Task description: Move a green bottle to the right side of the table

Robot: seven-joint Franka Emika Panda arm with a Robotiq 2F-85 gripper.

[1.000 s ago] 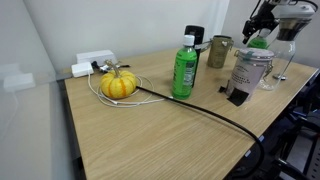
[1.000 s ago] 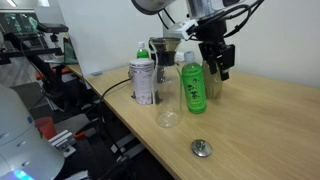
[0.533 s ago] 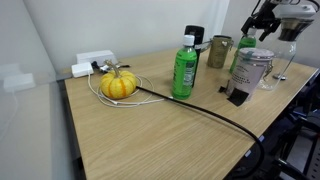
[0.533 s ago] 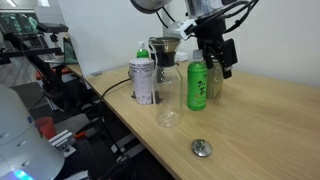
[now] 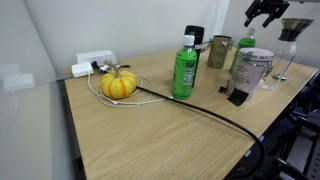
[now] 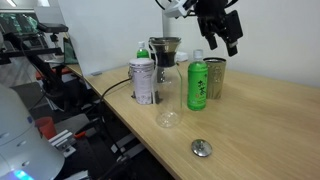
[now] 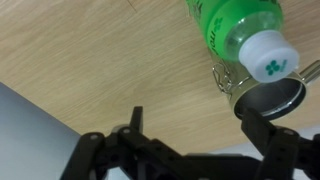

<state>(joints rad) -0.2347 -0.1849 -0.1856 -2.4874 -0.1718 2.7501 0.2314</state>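
Observation:
A green bottle (image 6: 197, 85) with a white cap stands upright on the light-wood table (image 6: 270, 120), right beside a metal cup (image 6: 216, 75). In an exterior view the green bottle (image 5: 240, 52) shows only partly, behind a silver can (image 5: 252, 72). My gripper (image 6: 224, 30) hangs open well above the bottle, holding nothing, and it is also high at the frame's top edge (image 5: 265, 15). The wrist view looks down on the bottle (image 7: 235, 18) and the cup (image 7: 270, 98). My gripper (image 7: 196, 118) has only bare table (image 7: 100, 50) between its fingers.
A second green bottle (image 5: 184, 68) with a white cap and label stands mid-table. A pumpkin (image 5: 118, 84), a black cable (image 5: 200, 108) and a white box (image 5: 92, 65) lie further along. A clear glass (image 6: 168, 108), the silver can (image 6: 143, 82), a dripper (image 6: 165, 48) and a round lid (image 6: 202, 148) crowd this end.
The gripper was open beside the green bottle's top. It has risen straight up; the bottle stays standing beside the metal cup.

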